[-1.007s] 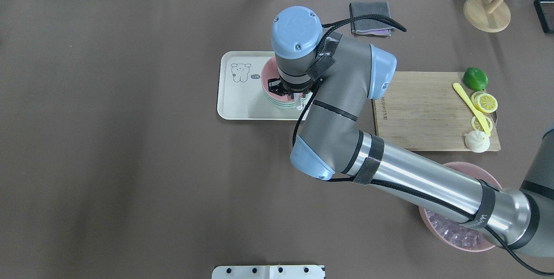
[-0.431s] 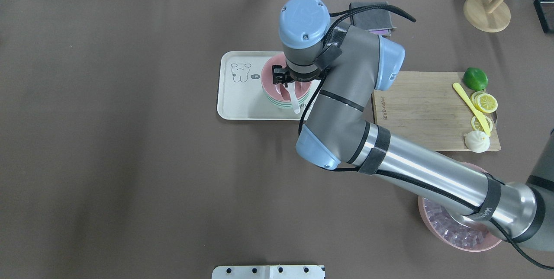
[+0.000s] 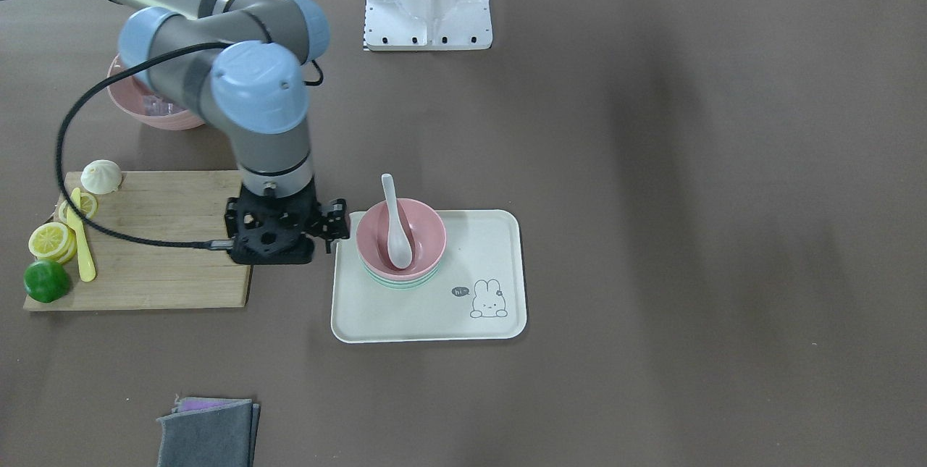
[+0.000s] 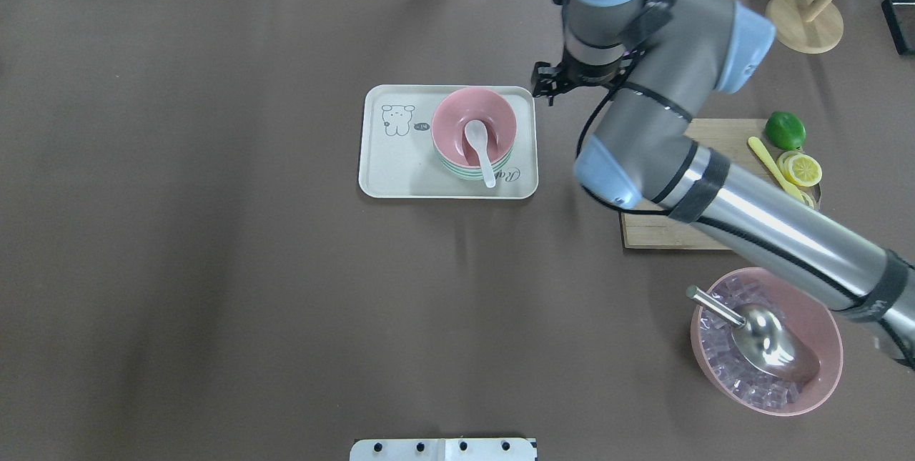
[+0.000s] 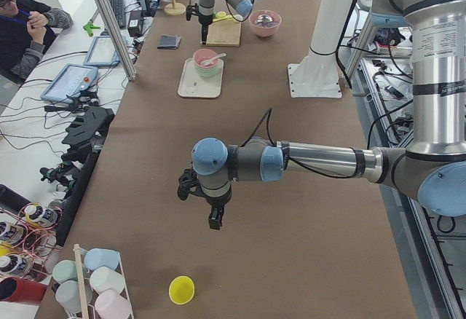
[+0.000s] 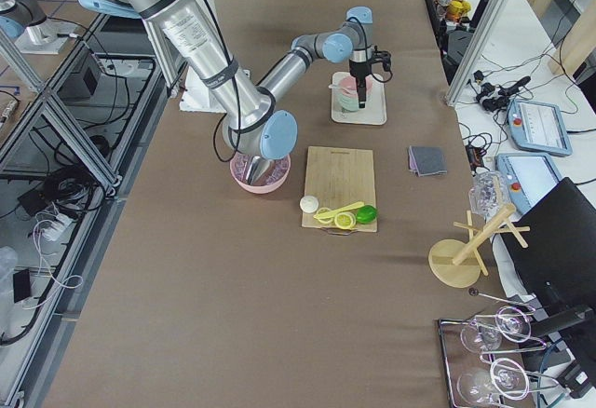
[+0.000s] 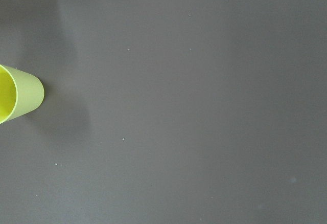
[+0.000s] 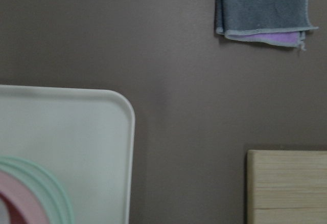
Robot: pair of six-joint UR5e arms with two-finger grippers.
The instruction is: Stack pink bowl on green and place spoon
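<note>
Pulled back from above the tray (image 4: pixel 386 175) within the last second: right gripper (image 4: pixel 549 82), now hanging just off its far right corner, over bare table (image 4: pixel 214 268) between tray and cutting board (image 3: pixel 159 279). Fingers spread wide. Left uncovered by that retreat: spoon (image 4: pixel 477 146), white, lying loose in the pink bowl (image 4: pixel 457 114) and apart from the gripper, scoop end down in the bottom, handle leaning out over the rim toward the robot's side. Pink bowl nested on the green bowl (image 8: pixel 51 196), with only a thin green rim showing underneath. Both seated on the right half of the cream tray, beside a printed cartoon animal (image 4: pixel 395 120). On the cutting board, at its right end: lime (image 4: pixel 785 130), lemon slices (image 4: pixel 802 169), yellow knife (image 3: pixel 83 250), white bun (image 3: pixel 101 176). Nearer the robot, a larger ice-cube bowl (image 4: pixel 829 375) with a metal scoop (image 4: pixel 772 339) lying in it. Folded grey cloth (image 8: pixel 263 6) on the far side of the table, beyond the gripper. Seen only from the table's end: left gripper (image 5: pixel 212 223), hovering over bare table well apart from the tray, near a yellow-green cup (image 7: pixel 20 96); released or clenched, cannot tell.
</note>
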